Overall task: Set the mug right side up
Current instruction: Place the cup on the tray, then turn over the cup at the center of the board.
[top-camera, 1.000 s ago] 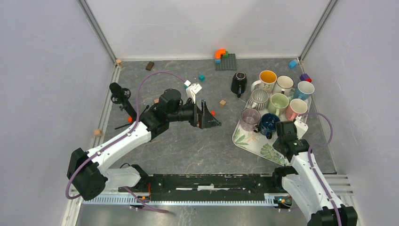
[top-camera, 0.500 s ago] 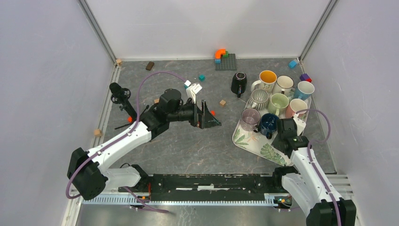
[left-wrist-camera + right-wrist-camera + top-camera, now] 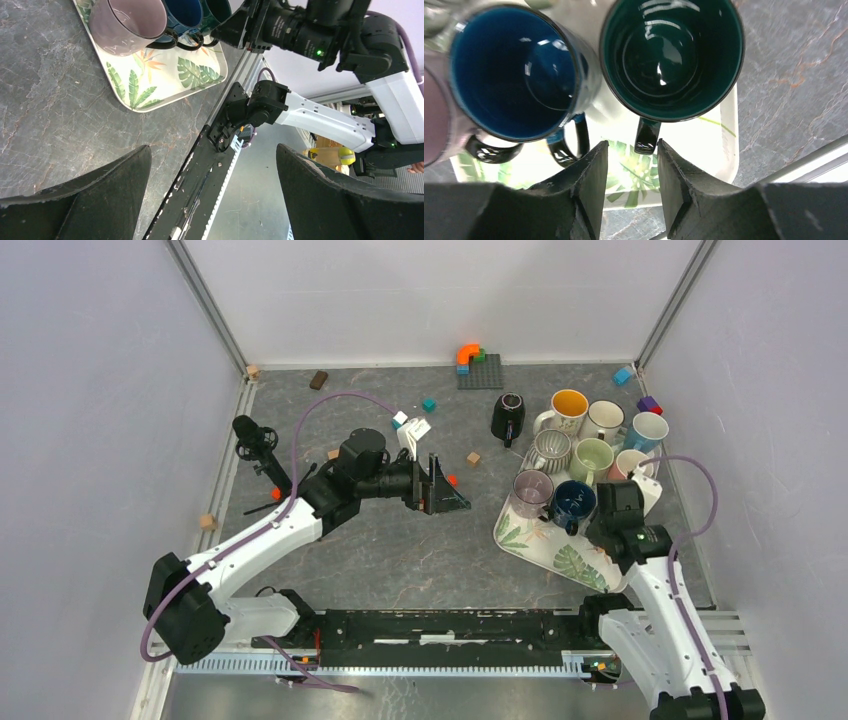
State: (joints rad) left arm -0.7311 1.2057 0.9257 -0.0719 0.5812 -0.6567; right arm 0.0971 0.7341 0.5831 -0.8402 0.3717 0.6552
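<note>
The dark green mug (image 3: 672, 55) is standing upright on the leaf-patterned tray (image 3: 624, 176), its mouth facing up toward the right wrist camera and its handle pointing toward the gripper's fingers. The right gripper (image 3: 630, 146) is hovering directly over that handle with its fingers (image 3: 584, 190) sitting a little apart, a narrow gap showing between them and nothing clamped in it; whether a fingertip is touching the handle cannot be told. A dark blue mug (image 3: 514, 75) is standing just beside the green one, also mouth up, and a lilac mug (image 3: 127, 20) is crowding against its other side. In the overhead view the right wrist is covering the green mug, while further mugs are clustering beyond it, among them an orange-lined mug (image 3: 568, 405) and a pale green mug (image 3: 592, 456). A black mug (image 3: 508, 417) is sitting off the tray on the grey table (image 3: 400, 550), and which way up it is cannot be told. The left gripper (image 3: 212, 150) is hanging well apart from the tray over bare table, its jaws spreading wide with nothing between them
</note>
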